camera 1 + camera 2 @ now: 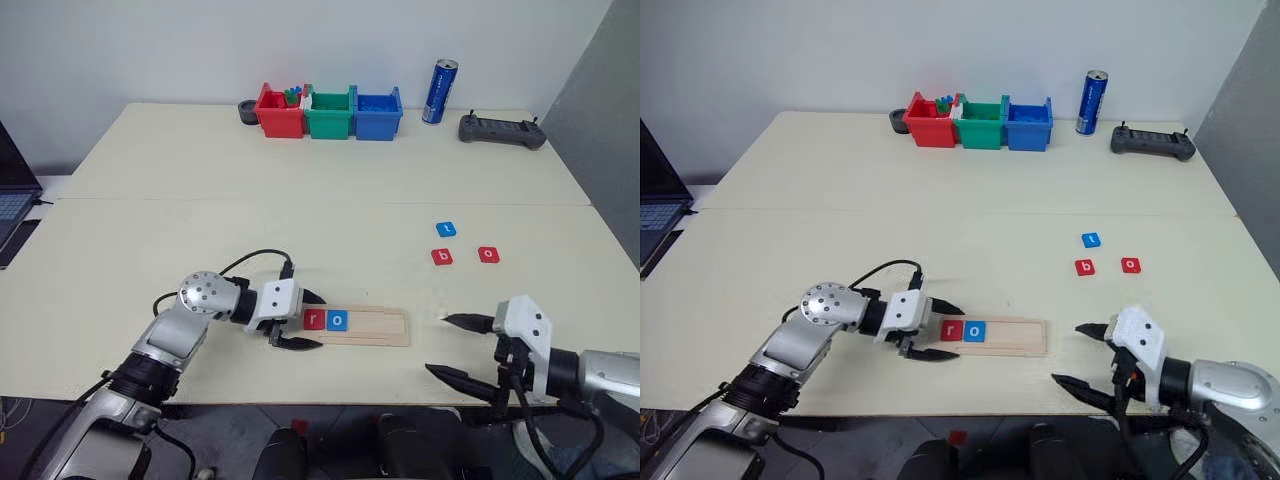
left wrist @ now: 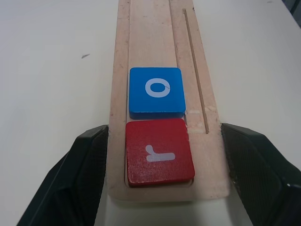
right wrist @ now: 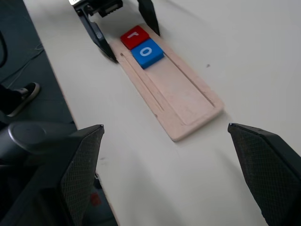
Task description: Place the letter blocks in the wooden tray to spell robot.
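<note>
Nearest, at five o'clock by the table's [image 1: 250,230] front edge, find the right gripper [image 1: 436,344], fingers spread wide with nothing between them. Just beyond, toward seven o'clock, note the left gripper [image 1: 318,322] clamped across the left end of the wooden tray [image 1: 380,325], one black finger on each long side. Inside the tray's groove at that same end, see a red r block [image 1: 314,320] touching a blue o block [image 1: 337,320] to its three o'clock side. Farther out at three o'clock, spot a red b block [image 1: 442,257] beside a red o block [image 1: 488,254], with a blue t block [image 1: 446,229] just behind the b. At twelve o'clock along the far edge, find a red bin [image 1: 280,112], green bin [image 1: 330,115] and blue bin [image 1: 378,113] in a row, then toward one o'clock a blue can [image 1: 439,91] and a dark controller [image 1: 502,130].
</note>
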